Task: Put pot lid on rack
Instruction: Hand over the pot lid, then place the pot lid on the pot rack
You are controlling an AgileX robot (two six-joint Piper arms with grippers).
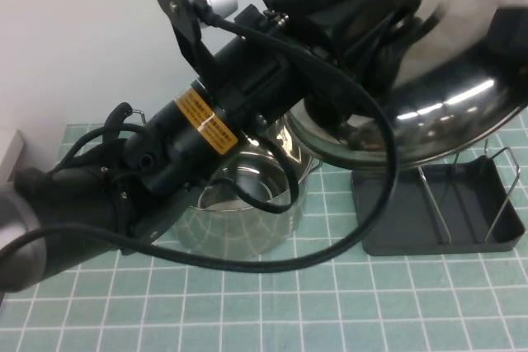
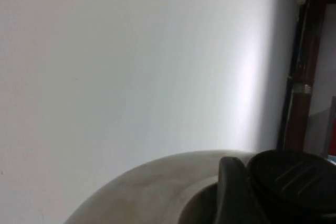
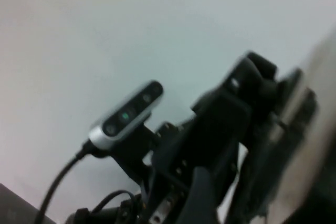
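Note:
The pot lid (image 1: 445,96), shiny and domed, hangs tilted in the air above the rack (image 1: 441,208), a dark grey tray with wire dividers (image 1: 503,191) at the right. My left gripper (image 1: 363,2) reaches up from the lower left and is shut on the lid's black knob (image 2: 286,177), with one finger (image 2: 231,192) beside it. My right gripper (image 1: 505,35) is at the lid's far right rim. In the right wrist view the lid's rim (image 3: 302,140) runs between its spread fingers (image 3: 197,198), so it looks open.
The two-handled steel pot (image 1: 247,204) stands uncovered on the green gridded mat (image 1: 330,311), left of the rack and under my left arm (image 1: 165,162). A white wall is behind. A pale box edge (image 1: 10,154) is at the far left.

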